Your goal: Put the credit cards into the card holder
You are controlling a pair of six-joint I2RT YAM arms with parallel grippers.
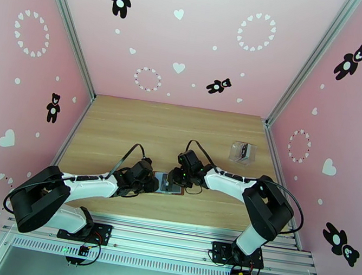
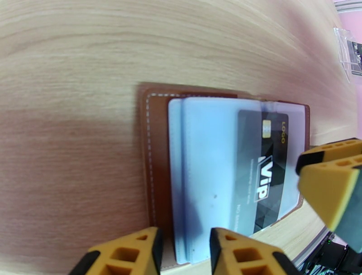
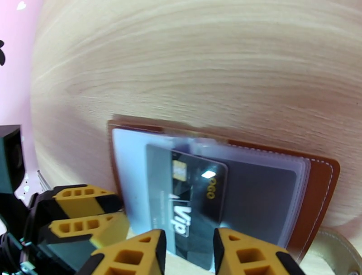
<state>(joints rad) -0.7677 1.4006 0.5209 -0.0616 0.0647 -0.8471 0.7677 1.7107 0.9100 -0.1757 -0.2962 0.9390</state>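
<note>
The brown card holder (image 1: 173, 188) lies open on the table between both arms. Its brown cover (image 2: 156, 158) carries see-through pockets, and a black credit card (image 2: 262, 176) marked VIP sits partly inside one. My left gripper (image 2: 185, 253) stands over the holder's near edge, jaws apart, with the pocket edges in the gap. From the opposite side, my right gripper (image 3: 189, 255) has its jaws apart around the card's (image 3: 190, 199) protruding end. The right fingers (image 2: 335, 181) appear in the left wrist view and the left fingers (image 3: 81, 212) in the right wrist view. The grippers (image 1: 155, 181) (image 1: 178, 181) nearly touch.
A clear plastic case (image 1: 243, 152) holding something dark stands at the back right of the wooden table (image 1: 128, 127); it is also seen in the left wrist view (image 2: 350, 49). Pink walls enclose three sides. The holder's pale snap tab (image 3: 335, 253) sticks out toward the right.
</note>
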